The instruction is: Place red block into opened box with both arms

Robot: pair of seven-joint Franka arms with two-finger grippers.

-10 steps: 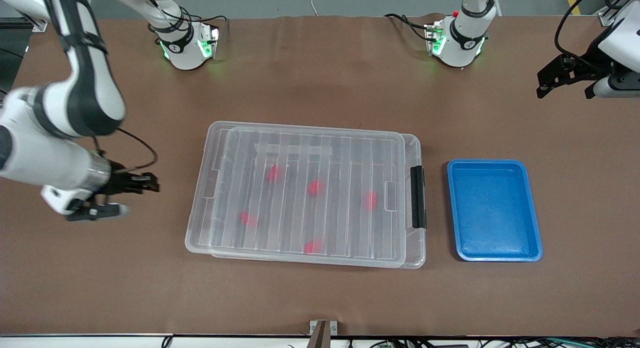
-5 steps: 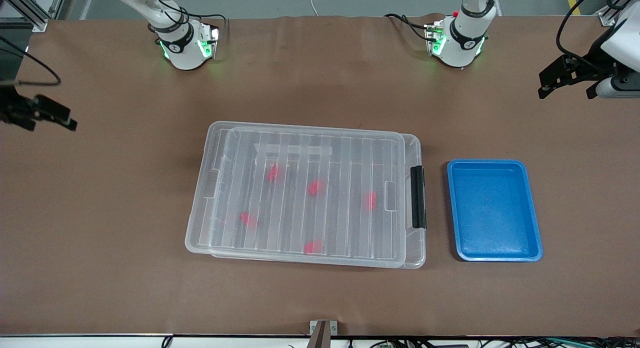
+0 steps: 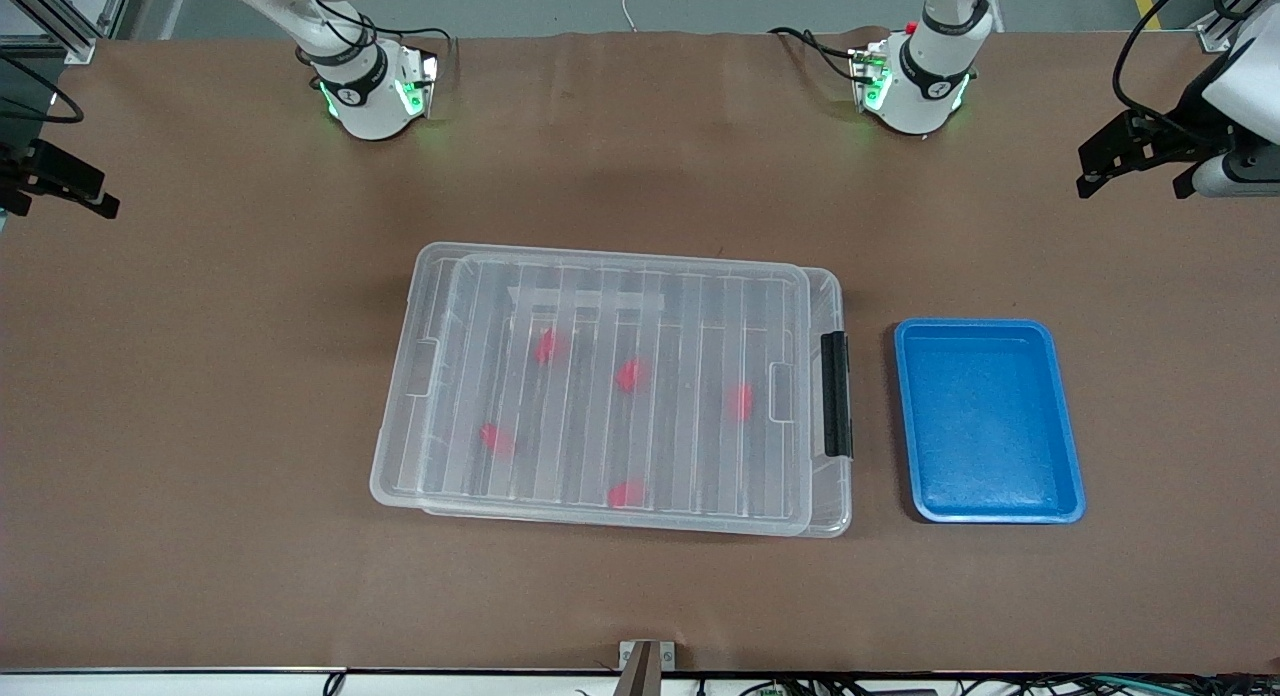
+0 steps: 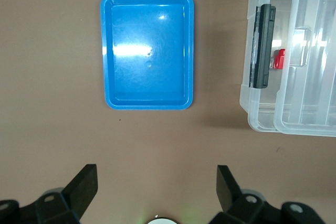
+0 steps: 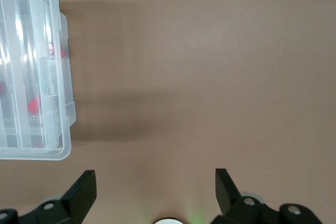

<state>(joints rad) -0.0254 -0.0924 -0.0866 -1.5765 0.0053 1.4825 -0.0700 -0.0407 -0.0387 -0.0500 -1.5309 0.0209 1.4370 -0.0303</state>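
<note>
The clear box (image 3: 392,458) sits mid-table with its ribbed lid (image 3: 660,321) resting on top, shifted slightly toward the right arm's end. Its black handle (image 3: 836,394) faces the left arm's end. Several red blocks lie inside under the lid, among them one in the middle (image 3: 628,374) and one by the handle (image 3: 740,401), also in the left wrist view (image 4: 280,59). My left gripper (image 3: 1130,184) (image 4: 157,182) hangs open and empty over bare table at its end. My right gripper (image 3: 60,206) (image 5: 156,182) is open and empty over the table edge at the right arm's end.
A blue tray (image 3: 905,426) with nothing in it lies beside the box's handle end, toward the left arm's end; the left wrist view shows it too (image 4: 105,51). The arm bases (image 3: 370,96) (image 3: 915,86) stand along the edge farthest from the front camera.
My right arm has pulled away from beside the box's end and swung out to the table edge at its own end. The left arm, box and blocks have not moved.
</note>
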